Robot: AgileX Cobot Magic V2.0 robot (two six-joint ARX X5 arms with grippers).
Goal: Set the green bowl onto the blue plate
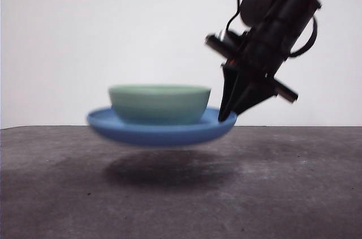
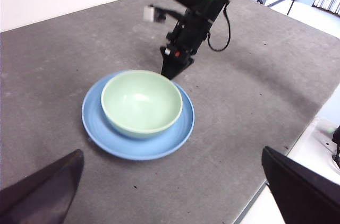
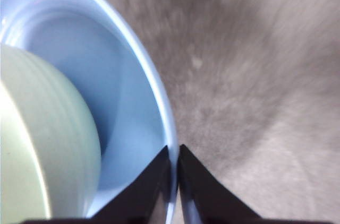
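Green bowl [image 1: 159,103] already sits in the blue plate [image 1: 161,131], which the right pincer [image 1: 227,116] grips by the rim, raised off the desk [image 1: 294,193], so keep it level; the left pincer [image 2: 170,192] waits, spread wide.

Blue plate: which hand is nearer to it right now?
Right. The right hand is clamped on the blue plate at its rim, holding it off the table with the green bowl on it. The left hand is open and well back from the plate.

Green bowl [image 1: 159,103] in blue plate [image 1: 141,132], above the table [image 1: 294,193], right hand [image 1: 227,115] at plate's rim.
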